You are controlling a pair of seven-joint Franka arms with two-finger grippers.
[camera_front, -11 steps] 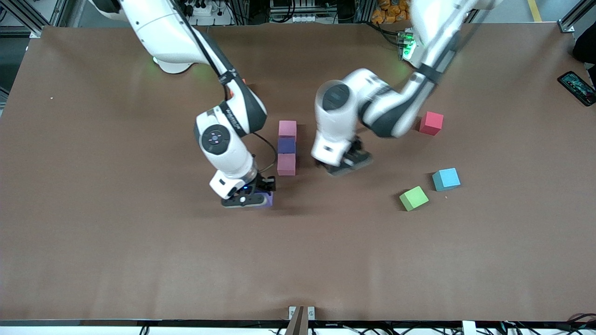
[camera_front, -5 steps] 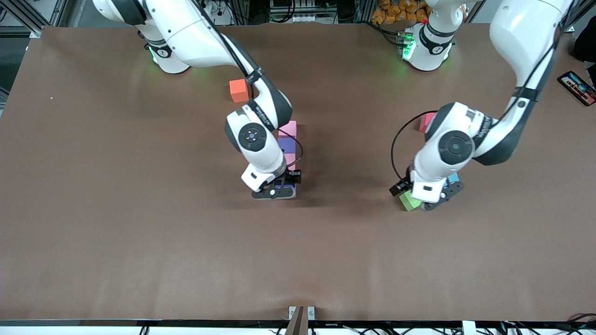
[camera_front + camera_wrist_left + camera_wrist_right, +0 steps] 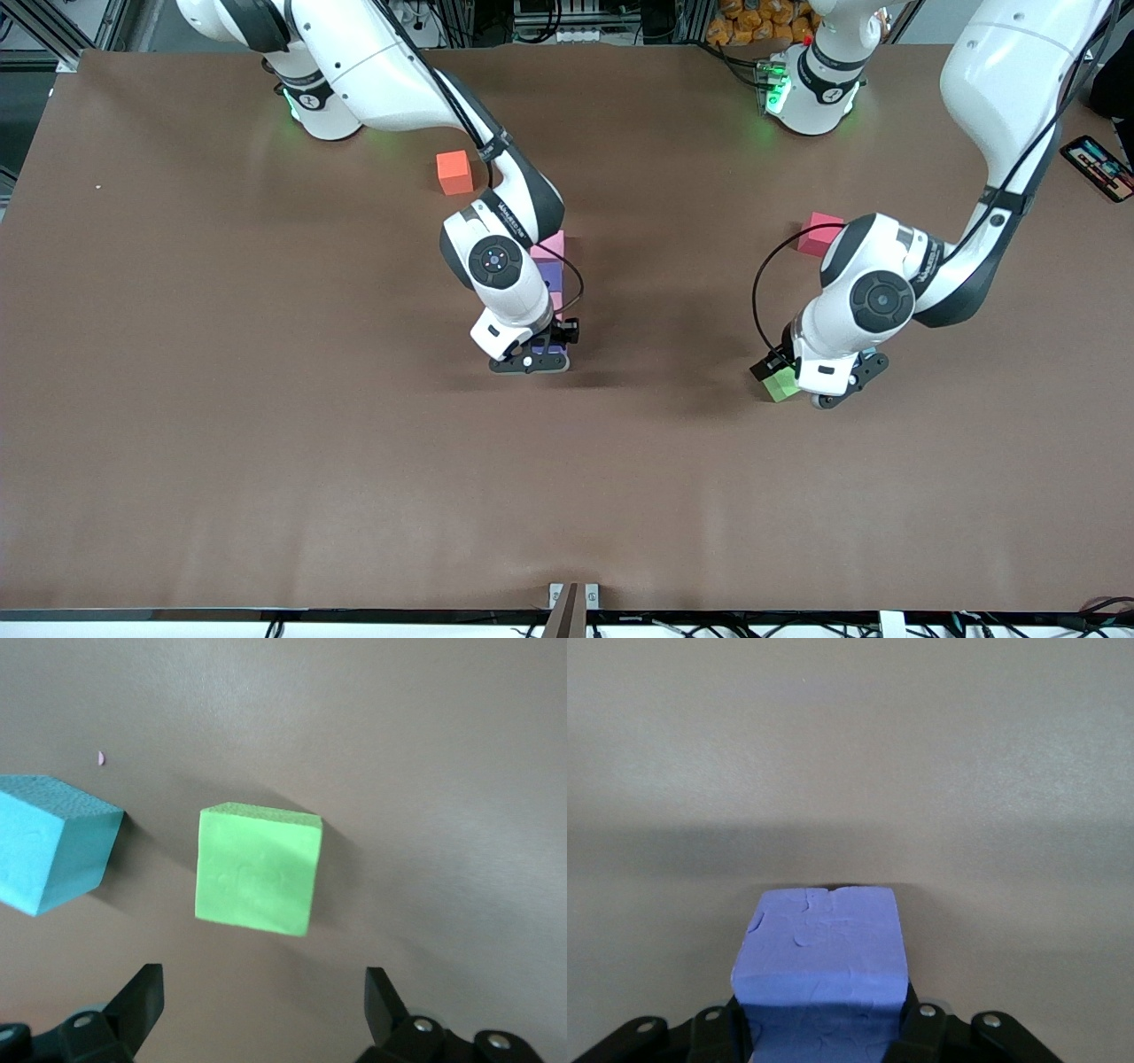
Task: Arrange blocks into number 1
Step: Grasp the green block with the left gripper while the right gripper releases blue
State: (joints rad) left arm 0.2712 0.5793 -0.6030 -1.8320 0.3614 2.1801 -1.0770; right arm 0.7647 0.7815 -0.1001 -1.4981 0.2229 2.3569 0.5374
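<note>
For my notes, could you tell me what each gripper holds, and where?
The right gripper clamps a purple block by two opposite side faces. The left gripper, open above the green block, holds nothing.

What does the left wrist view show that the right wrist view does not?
Only the left wrist view shows the green block, the light blue cube beside it, and the open left gripper over the green block. Only the right wrist view shows the purple block clamped in the right gripper. Both show the bare brown table.
</note>
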